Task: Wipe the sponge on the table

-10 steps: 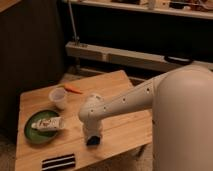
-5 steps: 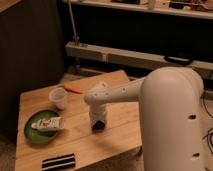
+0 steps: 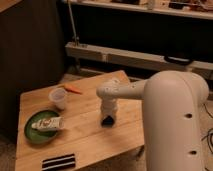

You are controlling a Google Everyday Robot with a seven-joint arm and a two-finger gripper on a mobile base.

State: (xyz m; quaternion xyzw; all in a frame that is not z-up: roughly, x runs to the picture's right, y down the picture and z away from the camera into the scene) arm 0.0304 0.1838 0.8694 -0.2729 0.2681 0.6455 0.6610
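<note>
My gripper [image 3: 107, 119] points straight down and rests on the light wooden table [image 3: 85, 142], near the middle of its top. The white arm reaches in from the right, with the large white body filling the right side of the view. A small dark shape sits at the gripper's tip against the wood. The sponge is hidden; no blue shows around the gripper.
A green plate [image 3: 31, 135] holding a white packet [image 3: 47, 123] lies at the table's left. A clear plastic cup [image 3: 58, 98] and an orange carrot [image 3: 74, 90] stand behind it. A black-and-white striped flat object [image 3: 59, 161] lies at the front edge. A dark shelf unit [image 3: 140, 55] stands behind the table.
The gripper has slid across the tabletop from nearer the front edge toward the middle, moving right and away from the striped object. The plate, cup and carrot have stayed put.
</note>
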